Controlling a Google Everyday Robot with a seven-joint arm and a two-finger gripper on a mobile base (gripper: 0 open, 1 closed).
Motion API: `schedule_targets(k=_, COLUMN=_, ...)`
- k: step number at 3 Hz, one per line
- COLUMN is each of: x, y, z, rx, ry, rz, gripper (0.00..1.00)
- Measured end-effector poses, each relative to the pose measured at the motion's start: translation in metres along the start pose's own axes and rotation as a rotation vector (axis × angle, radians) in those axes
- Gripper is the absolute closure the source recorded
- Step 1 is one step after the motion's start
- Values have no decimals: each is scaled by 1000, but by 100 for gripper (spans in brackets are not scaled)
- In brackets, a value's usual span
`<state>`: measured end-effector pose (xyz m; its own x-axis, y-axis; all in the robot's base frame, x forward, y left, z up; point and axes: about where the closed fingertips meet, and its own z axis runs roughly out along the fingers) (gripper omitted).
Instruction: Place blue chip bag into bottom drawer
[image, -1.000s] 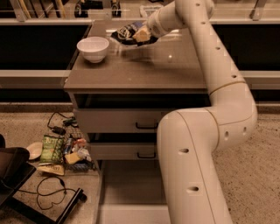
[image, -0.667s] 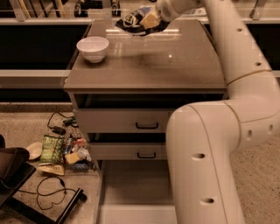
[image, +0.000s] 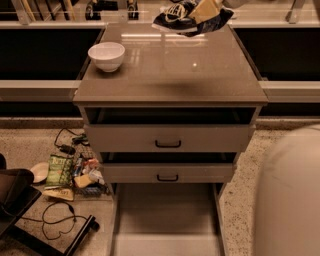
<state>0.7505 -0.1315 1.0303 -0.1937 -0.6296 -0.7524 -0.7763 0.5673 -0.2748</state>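
Note:
The blue chip bag (image: 186, 20), dark blue foil with white lettering, hangs in the air above the back of the cabinet top (image: 170, 70). My gripper (image: 206, 8) is at the top edge of the view, shut on the bag's upper part; only its yellowish fingers (image: 202, 10) show. The bag's shadow falls on the middle of the cabinet top. The bottom drawer (image: 167, 220) is pulled out wide below the two upper drawers, and its flat floor is bare.
A white bowl (image: 106, 55) stands at the cabinet top's left. The two upper drawers (image: 168, 138) with black handles are slightly open. A green snack bag (image: 59, 170), packets and cables lie on the floor at left. Part of my white arm (image: 290, 195) fills the lower right.
The gripper has carried the blue chip bag further up and to the right. Most of the arm has left the middle of the view.

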Motion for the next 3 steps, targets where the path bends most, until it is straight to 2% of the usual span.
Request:
schedule_targets(k=1, x=33, y=28, z=-52, rx=-20, ry=15, rz=6, gripper=100)
schedule_targets(k=2, x=106, y=77, z=-63, rx=-144, ry=119, rz=106, gripper=100)
schedule_targets(k=3, x=191, y=146, z=-75, rx=-268, ry=170, rz=273, gripper=100)
